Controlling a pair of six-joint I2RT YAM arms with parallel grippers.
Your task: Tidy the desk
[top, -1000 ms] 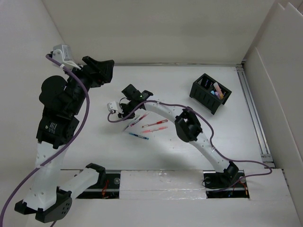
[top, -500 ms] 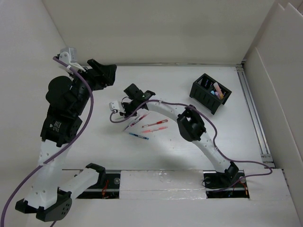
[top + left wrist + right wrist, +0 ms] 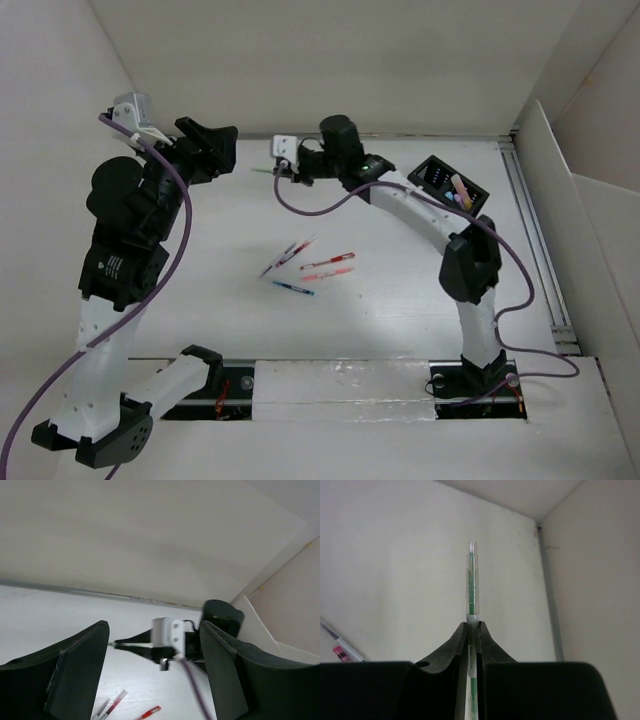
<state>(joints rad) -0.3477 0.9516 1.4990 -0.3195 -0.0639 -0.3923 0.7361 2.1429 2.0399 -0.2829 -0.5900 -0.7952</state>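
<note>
1. Currently the right tool (image 3: 472, 625) is pinched tight on a green pen (image 3: 471, 580). The grip is near the middle of the barrel, so part of the shaft sticks straight out past the fingertips. That leaves a free end to lead into a slot.
2. The right arm is stretched to the back of the tabletop (image 3: 400, 320), and the pen appears to be off the surface. My read is mid-carry, not a placement pose. The black slotted organizer (image 3: 480, 196) sits far right, well apart from the pen, so the arm would need to swing across.
3. The organizer already holds a few items. The right forearm crosses its near-left side in the top view, so I can't tell which slots are free.
4. The left tool (image 3: 225, 150) is raised at far left, jaws spread wide and holding nothing. It faces the right tool, near it but apart. It could be staged for a handover or just parked; I can't tell which.
5. Several loose pens (image 3: 305, 268) lie clustered mid-tabletop, mostly red/pink plus one blue. The task looks early-to-mid, since those are not yet cleared.
6. Risk: with that much overhang, the pen could pivot in the pinch if its end clips the organizer rim.
</note>
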